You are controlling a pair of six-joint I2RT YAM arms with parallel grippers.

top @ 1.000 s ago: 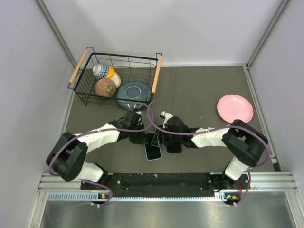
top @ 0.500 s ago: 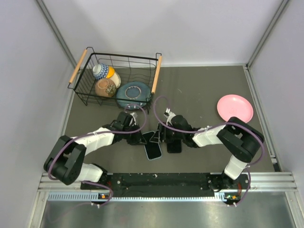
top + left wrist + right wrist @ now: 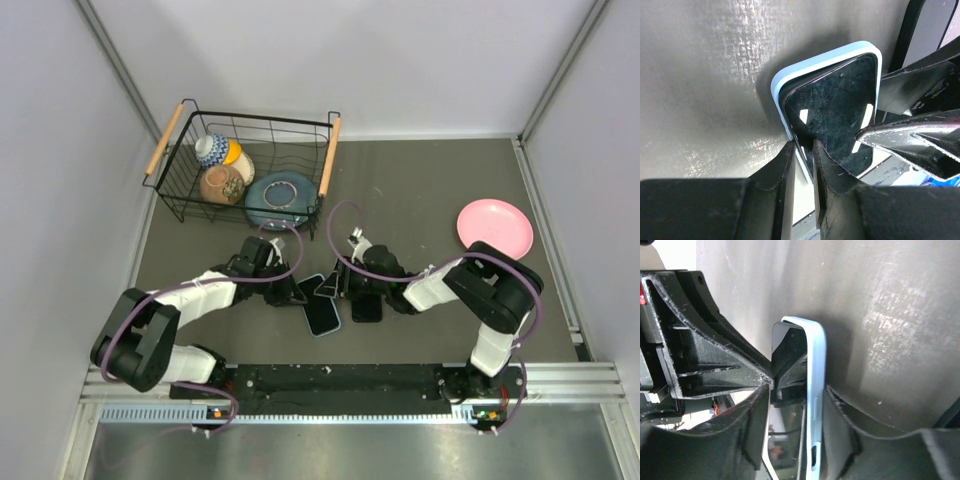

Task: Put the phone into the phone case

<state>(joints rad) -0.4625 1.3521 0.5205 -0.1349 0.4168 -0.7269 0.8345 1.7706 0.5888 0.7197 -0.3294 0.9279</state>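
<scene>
Phone (image 3: 322, 316) was found part-seated in case (image 3: 815, 64), lower centre, top view; rim pinched by left claw (image 3: 804, 150); right claw (image 3: 797, 395) set astride, grip untellable; a corner could be tugged out by that pinch.

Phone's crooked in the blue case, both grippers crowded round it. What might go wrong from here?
1. The phone lies tilted in the phone case, one end lifted clear; uneven pressing may pop it out instead of seating it.
2. The left gripper pinches the case's near rim, so a finger may block that edge from snapping in.
3. The right gripper straddles the case right beside the left one; they may collide.
</scene>
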